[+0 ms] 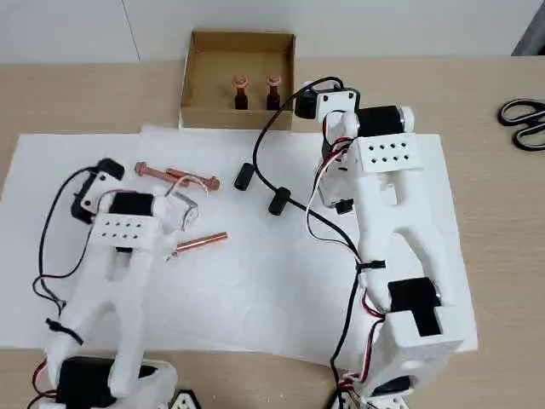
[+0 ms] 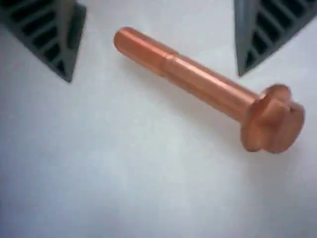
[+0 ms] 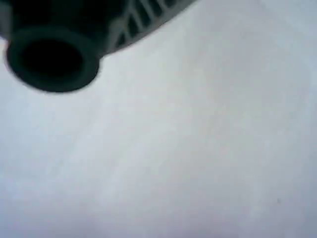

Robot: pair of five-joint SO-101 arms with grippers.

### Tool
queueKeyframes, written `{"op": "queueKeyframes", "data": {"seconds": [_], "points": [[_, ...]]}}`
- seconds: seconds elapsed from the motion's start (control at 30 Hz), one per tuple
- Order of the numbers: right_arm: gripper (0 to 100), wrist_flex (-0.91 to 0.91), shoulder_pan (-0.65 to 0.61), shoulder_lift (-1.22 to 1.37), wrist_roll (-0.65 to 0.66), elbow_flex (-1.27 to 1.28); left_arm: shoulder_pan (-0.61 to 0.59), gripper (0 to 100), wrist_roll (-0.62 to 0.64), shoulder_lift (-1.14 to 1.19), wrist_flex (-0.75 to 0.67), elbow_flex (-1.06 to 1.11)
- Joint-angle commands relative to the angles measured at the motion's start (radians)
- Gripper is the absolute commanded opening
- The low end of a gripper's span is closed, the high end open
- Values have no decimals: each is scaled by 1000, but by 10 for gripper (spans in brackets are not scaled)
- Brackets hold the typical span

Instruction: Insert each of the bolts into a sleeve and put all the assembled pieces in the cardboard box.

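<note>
A copper bolt (image 2: 208,87) lies on the white paper between the spread fingers of my left gripper (image 2: 153,74), which is open and hovers just above it. From above, the left gripper (image 1: 183,213) is between a pair of bolts (image 1: 179,177) and a single bolt (image 1: 200,243). My right gripper (image 1: 334,158) is over the right part of the paper, shut on a black sleeve (image 3: 52,62) whose hollow end faces the camera. Two more sleeves (image 1: 245,176) (image 1: 279,200) lie on the paper. The cardboard box (image 1: 197,85) holds two assembled pieces (image 1: 241,92) (image 1: 273,92) standing upright.
A white paper sheet (image 1: 255,290) covers the work area on a wooden table (image 1: 485,196). Scissors (image 1: 524,123) lie at the far right edge. Black cables (image 1: 298,209) trail across the paper between the arms.
</note>
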Motion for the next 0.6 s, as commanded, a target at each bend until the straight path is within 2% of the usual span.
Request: {"op": "queueKeyframes", "data": {"seconds": [0.0, 0.47, 0.57], "points": [[3, 4, 4, -70, 5, -5, 6, 204, 9, -35, -69, 56], [3, 4, 4, -68, 3, -5, 6, 201, 9, -35, -241, 202], [3, 4, 4, -68, 3, -5, 6, 143, 9, -35, -305, 243]]}}
